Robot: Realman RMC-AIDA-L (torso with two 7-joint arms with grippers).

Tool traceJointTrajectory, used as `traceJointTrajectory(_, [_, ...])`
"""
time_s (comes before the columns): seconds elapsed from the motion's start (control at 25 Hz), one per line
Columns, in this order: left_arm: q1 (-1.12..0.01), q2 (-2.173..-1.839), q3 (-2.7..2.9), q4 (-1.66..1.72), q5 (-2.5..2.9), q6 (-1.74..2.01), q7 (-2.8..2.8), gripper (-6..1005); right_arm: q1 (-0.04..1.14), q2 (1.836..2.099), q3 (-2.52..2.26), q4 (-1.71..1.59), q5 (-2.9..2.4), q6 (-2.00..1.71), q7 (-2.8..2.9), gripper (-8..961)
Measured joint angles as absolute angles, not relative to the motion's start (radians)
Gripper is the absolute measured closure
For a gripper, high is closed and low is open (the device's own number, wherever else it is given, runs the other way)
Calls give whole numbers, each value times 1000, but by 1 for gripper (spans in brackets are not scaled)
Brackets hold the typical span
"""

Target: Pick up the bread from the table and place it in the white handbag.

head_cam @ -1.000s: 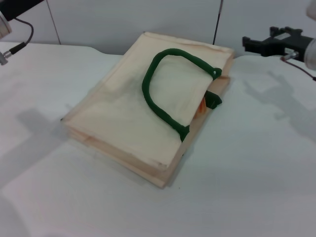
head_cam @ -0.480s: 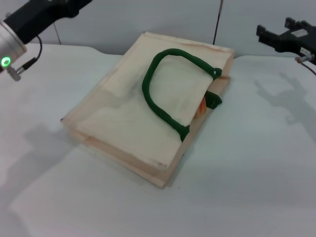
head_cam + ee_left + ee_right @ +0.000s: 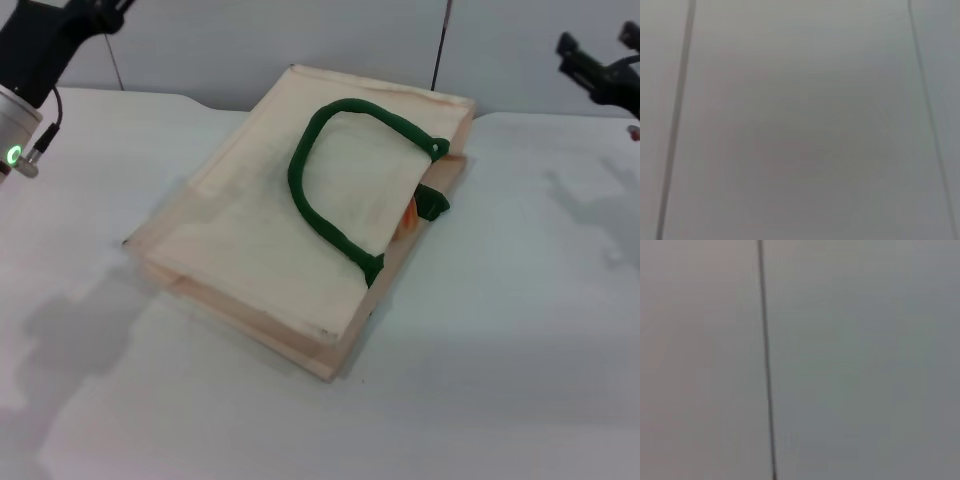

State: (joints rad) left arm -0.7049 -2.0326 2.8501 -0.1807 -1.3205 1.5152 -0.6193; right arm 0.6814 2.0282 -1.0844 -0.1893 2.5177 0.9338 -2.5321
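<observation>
The white handbag [image 3: 270, 220] lies flat in the middle of the table [image 3: 500, 350], its green rope handle [image 3: 320, 200] looped over its top face. A small orange bit of the bread [image 3: 408, 216] shows at the bag's opening, next to the green tab; the rest of it is hidden inside. My left gripper [image 3: 85, 15] is raised at the far left edge, well away from the bag. My right gripper [image 3: 600, 60] is raised at the far right edge, open and empty. Both wrist views show only a plain grey wall.
A grey panelled wall [image 3: 300, 40] stands behind the table. The bag takes up the table's middle, and white tabletop lies all around it. A cable [image 3: 50, 130] hangs from the left arm.
Both arms have lifted and drawn outward, the left arm up to the left and the right gripper farther right. The bag and the bread have not moved.
</observation>
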Motion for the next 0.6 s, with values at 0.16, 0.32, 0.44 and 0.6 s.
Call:
traceJointTrajectory(0.16, [-693,-2033,2849,-114,-1375,1497,-550,244,680,2030,-1084,-111,2645,1008,-2598,56])
traceJointTrajectory(0.32, [-688,-2033,2849,-95,-1382,1478,-543,244,677,2033,-1084,-91,2674,1012,-2611,56])
traceJointTrajectory(0.44, [-682,-2033,2849,-93,-1383,1478,-545,244,676,2034,-1084,-85,2677,1013,-2614,56])
traceJointTrajectory(0.6, [-679,-2032,2849,-93,-1384,1478,-549,244,676,2033,-1084,-84,2678,1016,-2615,56])
